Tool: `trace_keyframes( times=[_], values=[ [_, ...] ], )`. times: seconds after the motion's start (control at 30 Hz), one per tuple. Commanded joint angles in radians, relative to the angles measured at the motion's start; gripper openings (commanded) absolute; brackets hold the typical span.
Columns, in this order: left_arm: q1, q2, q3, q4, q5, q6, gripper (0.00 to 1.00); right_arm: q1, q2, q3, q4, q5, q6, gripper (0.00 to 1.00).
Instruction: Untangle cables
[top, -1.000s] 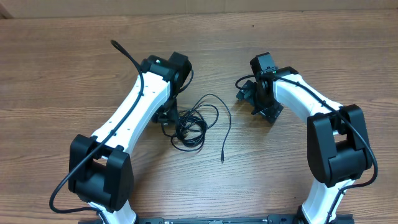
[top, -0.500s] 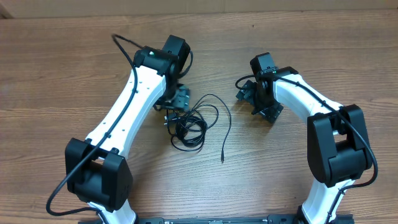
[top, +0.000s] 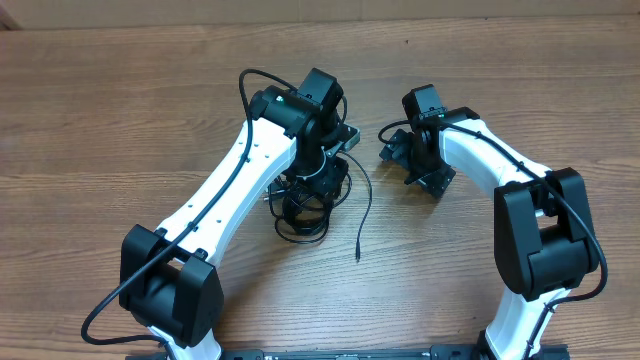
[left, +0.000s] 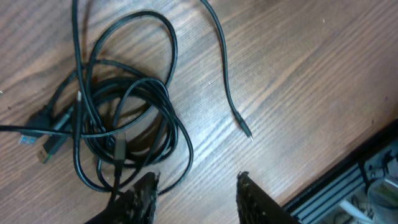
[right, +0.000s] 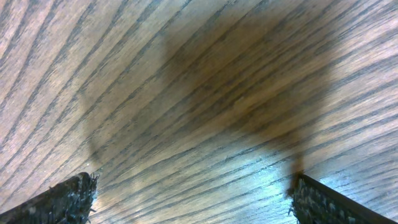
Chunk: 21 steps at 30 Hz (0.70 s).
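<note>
**Cables still bunched, no strand pulled out yet**

Progress: early stage, by my reading. The cables lie in one overlapping coil on the wooden table, middle of the overhead frame, partly under the left arm. Only one loose end runs clear of the coil, its tip pointing to the lower right of the wrist frame. All the loops are left to separate.

Left gripper: at the bottom edge of its wrist frame, just below the coil. Fingers apart, bare wood between them, nothing clamped. One strand passes close by the left-hand finger; I cannot tell if it touches.

Right gripper: jaws spread wide over bare wood, right of centre overhead, apart from the coil.

Count:
- coil: one
- plug ends showing: four in the coil, plus the thin free tip
- separate cords: cannot tell, too overlapped
- arms: two, one gripper each
</note>
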Motion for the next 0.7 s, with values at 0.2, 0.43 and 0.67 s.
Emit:
trace_keyframes(
  times=[0.2, 0.43, 0.67],
  values=[
    [-0.019, -0.024, -0.171, 0.116, -0.036, -0.08, 0.41, 0.0, 0.043, -0.045, 0.006, -0.016, -0.015, 1.0],
    [-0.029, -0.024, -0.312, 0.244, -0.035, -0.08, 0.4, 0.0, 0.043, -0.045, 0.007, -0.017, -0.015, 1.0],
    [-0.06, -0.024, -0.377, 0.325, -0.072, -0.089, 0.41, 0.0, 0.043, -0.045, 0.006, -0.016, -0.015, 1.0]
  ],
)
